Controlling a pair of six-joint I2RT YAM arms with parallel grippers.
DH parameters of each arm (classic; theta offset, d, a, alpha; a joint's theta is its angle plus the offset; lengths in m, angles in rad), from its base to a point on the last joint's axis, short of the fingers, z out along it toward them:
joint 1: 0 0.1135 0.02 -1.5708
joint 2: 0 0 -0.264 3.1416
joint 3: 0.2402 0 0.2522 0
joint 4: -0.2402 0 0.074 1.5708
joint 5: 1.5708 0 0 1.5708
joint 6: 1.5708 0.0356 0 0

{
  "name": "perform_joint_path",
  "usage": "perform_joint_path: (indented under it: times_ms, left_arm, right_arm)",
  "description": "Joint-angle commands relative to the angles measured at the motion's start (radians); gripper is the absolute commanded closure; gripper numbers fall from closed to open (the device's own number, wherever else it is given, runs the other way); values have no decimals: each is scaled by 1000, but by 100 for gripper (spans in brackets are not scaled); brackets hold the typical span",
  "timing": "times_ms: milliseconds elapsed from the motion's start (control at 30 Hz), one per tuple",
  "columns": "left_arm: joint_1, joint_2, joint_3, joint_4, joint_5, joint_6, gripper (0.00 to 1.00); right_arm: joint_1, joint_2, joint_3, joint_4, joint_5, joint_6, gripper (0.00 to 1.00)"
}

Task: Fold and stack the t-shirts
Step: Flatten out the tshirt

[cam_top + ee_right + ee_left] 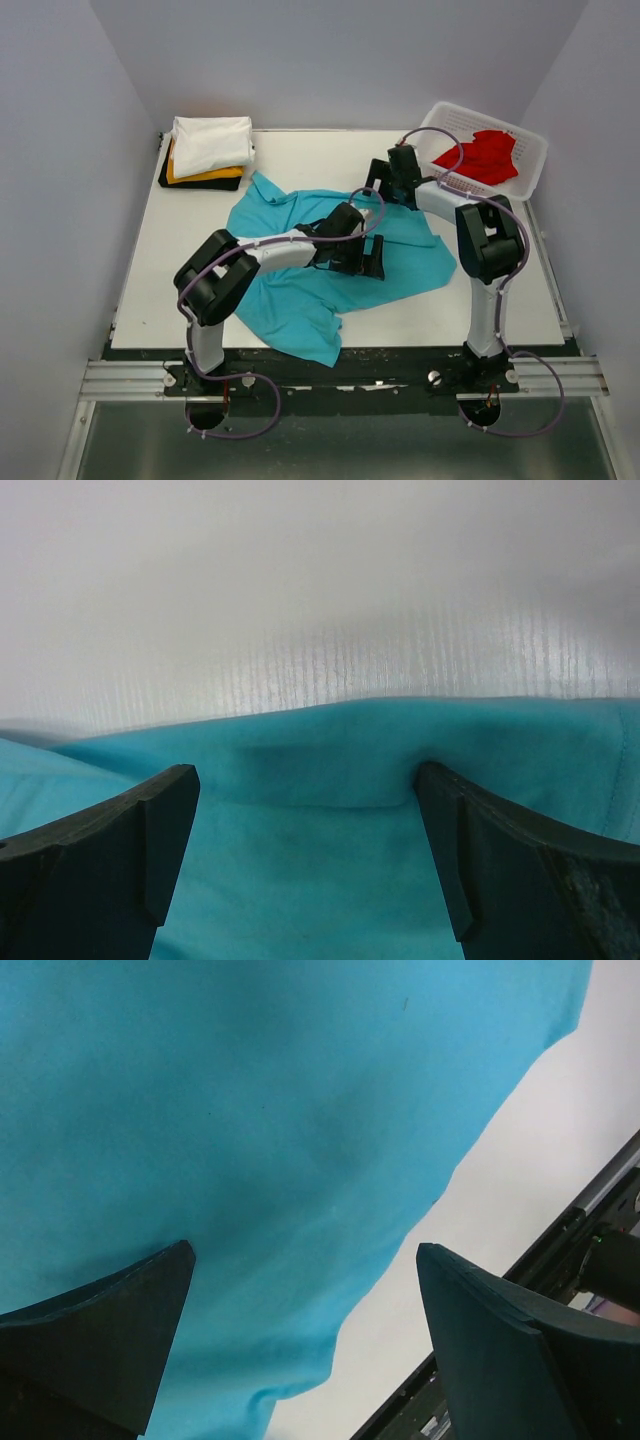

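Note:
The teal-blue t-shirt [290, 275] lies spread and rumpled in the middle of the white table, one corner hanging over the front edge. My left gripper [366, 258] is open low over its right half; in the left wrist view [305, 1340] the cloth [250, 1130] and its hem lie between the fingers. My right gripper [385, 186] is open at the shirt's far edge, its fingers [470, 860] pressing the cloth [330, 750]. Folded white [212, 143], yellow-orange [205, 176] and black [178, 183] shirts are stacked at the back left. A red shirt [485, 155] lies in the basket.
The white lattice basket [530, 170] stands at the back right corner. Bare table [500, 300] lies to the right of the shirt. A metal rail [340, 375] runs along the front edge. Grey walls close in on three sides.

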Motion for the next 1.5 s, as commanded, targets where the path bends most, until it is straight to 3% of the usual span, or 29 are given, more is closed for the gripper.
perform_joint_path:
  times_ms: [0,300,600,700,867,1033,1167,1267,1467]
  left_arm:
    - [0,-5,-76,-16,11,24,1]
    - [-1,-38,-211,-66,-50,46,1]
    - [0,-54,-215,-62,-44,41,1]
    - [0,-71,-180,-58,-50,38,1]
    - [0,-124,-63,-67,-42,54,1]
    - [1,-260,-19,-90,-106,95,1]
    - [17,-402,-124,-142,-264,67,2]
    - [89,-517,-259,-160,-343,-13,1]
    - [351,-650,-486,-104,-286,-138,2]
  right_arm:
    - [-3,62,42,7,47,10,0]
    - [-23,233,272,122,140,6,0]
    - [-41,390,613,31,87,-75,0]
    - [-42,357,620,20,29,-94,0]
    - [-39,173,461,-9,-101,-104,0]
    - [-22,-109,115,25,-170,-55,0]
    - [-16,-287,-112,-6,-169,-17,0]
    - [-12,-415,-300,11,-156,40,0]
    - [-8,-523,-531,56,-139,81,0]
